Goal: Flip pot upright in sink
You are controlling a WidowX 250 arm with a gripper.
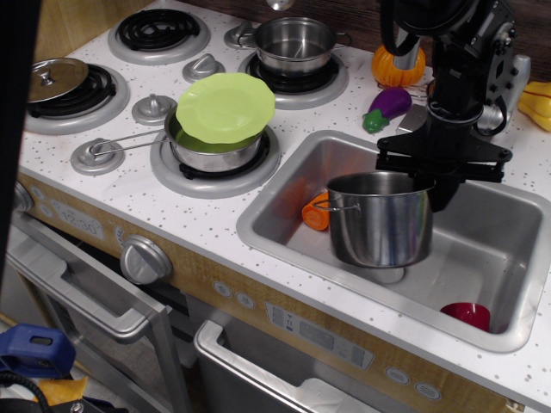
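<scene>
The large shiny steel pot (379,225) stands upright, opening up, with a wire loop handle on its left side. It hangs a little above the floor of the silver sink (508,249), over the sink's middle. My black gripper (436,183) comes down from above and is shut on the pot's far right rim. The arm hides part of the sink's back edge and the faucet.
An orange carrot (313,212) lies in the sink, half hidden behind the pot. A red cup (469,315) sits in the sink's front right corner. A pan with a green plate (225,105), a smaller steel pot (293,43), a pumpkin (396,65) and an eggplant (387,103) are on the counter.
</scene>
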